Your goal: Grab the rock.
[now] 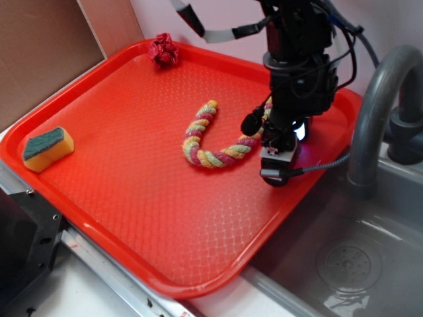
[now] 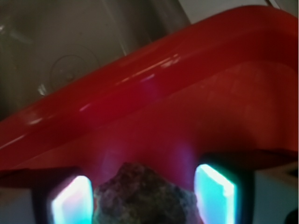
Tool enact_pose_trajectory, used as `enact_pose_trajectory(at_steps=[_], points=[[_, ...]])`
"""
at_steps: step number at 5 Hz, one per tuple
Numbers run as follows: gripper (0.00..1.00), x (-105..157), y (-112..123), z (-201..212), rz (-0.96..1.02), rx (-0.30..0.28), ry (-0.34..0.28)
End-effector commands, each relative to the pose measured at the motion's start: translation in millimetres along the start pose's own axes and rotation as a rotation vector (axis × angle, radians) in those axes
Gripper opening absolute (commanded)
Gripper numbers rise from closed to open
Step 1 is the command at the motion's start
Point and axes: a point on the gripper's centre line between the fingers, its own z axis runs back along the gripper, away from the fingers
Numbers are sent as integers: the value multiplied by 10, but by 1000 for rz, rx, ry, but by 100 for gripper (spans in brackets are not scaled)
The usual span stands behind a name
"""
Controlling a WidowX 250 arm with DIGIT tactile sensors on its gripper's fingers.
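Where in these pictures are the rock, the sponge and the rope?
rock (image 2: 142, 196): wrist view, middle of its rough top face, between the glowing pads.
sponge (image 1: 47, 148): exterior view, its green top, left on the tray.
rope (image 1: 205, 148): exterior view, its curved bend.

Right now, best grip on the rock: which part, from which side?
Take the rock across its two flanks, coming straight down from above. In the wrist view it sits between the glowing fingers, peak up, each flank near its pad. It is jagged, so centre the gripper and grip below the peak, where it looks widest. The exterior view hides it behind the arm.
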Motion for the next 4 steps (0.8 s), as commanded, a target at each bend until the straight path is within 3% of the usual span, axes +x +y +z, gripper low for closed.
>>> enact_pose_trajectory(at_steps=[1,2,3,4], points=[[0,72,-174,-55,-19,15,21],[0,-136,-78,219,170,28,74],[0,-447,-51,712,420,152,1],[0,-687,-142,1177,663,186,-118]])
